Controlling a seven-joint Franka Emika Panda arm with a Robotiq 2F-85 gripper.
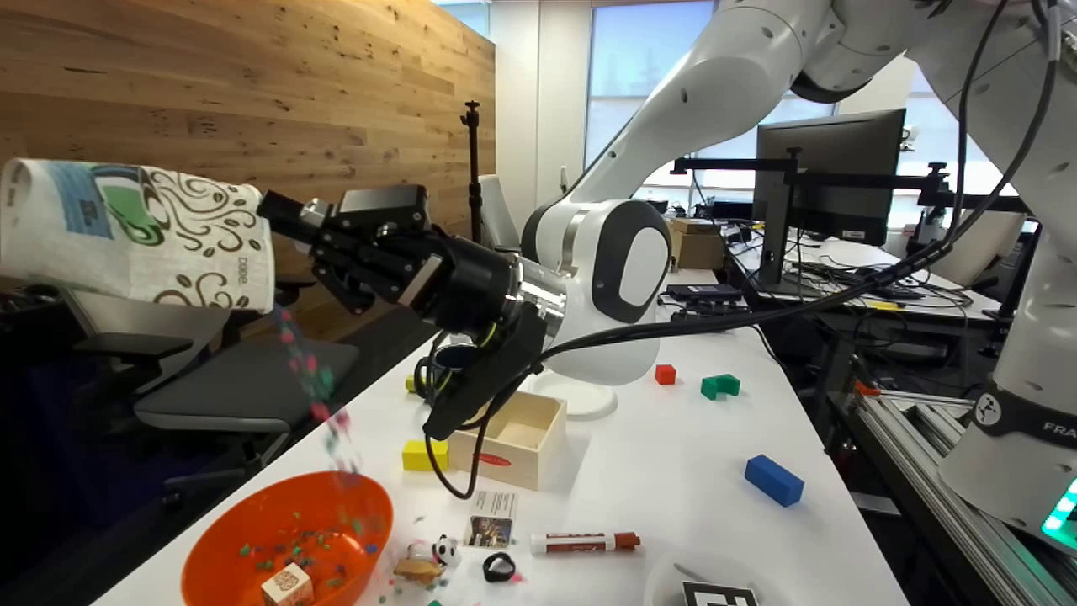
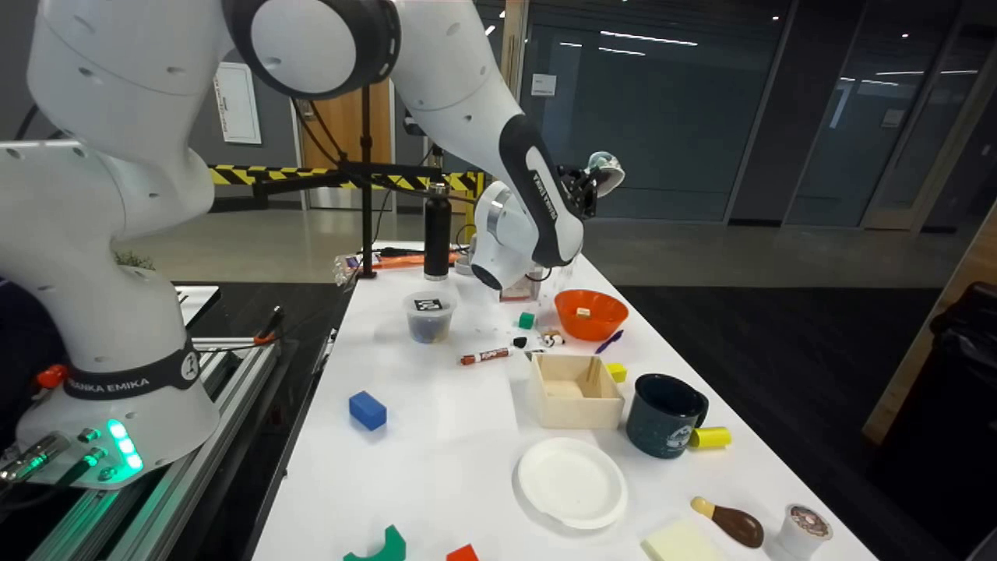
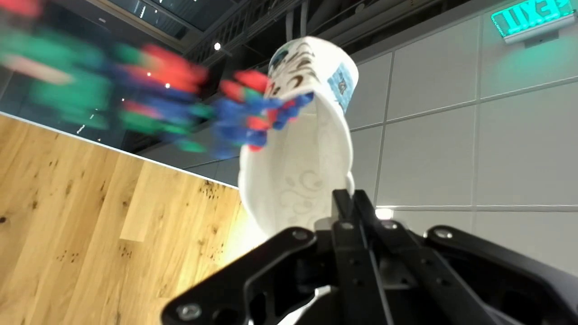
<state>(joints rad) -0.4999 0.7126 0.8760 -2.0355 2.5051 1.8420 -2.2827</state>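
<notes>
Your tipped paper cup (image 1: 143,231) spills colored pieces (image 3: 258,123).
Your fingers (image 3: 342,206) pinch its rim high above the orange bowl (image 1: 252,513), which sits near the surface (image 1: 681,454) edge opposite the robot base (image 2: 160,417).

The arm (image 1: 715,101) is glossy white with rounded links (image 2: 448,70), dotted with small dark screw holes (image 1: 683,97) and ringed in black at the joints (image 1: 637,263). Its base (image 2: 179,428) wears a black band (image 2: 125,382) lettered FRANKA EMIKA, with glowing green light bars (image 2: 125,446) below. Black cables (image 1: 732,323) run alongside, a shiny metal collar (image 1: 543,290) backs the black jaws, and silvery round screw heads (image 3: 188,311) stud them.
</notes>
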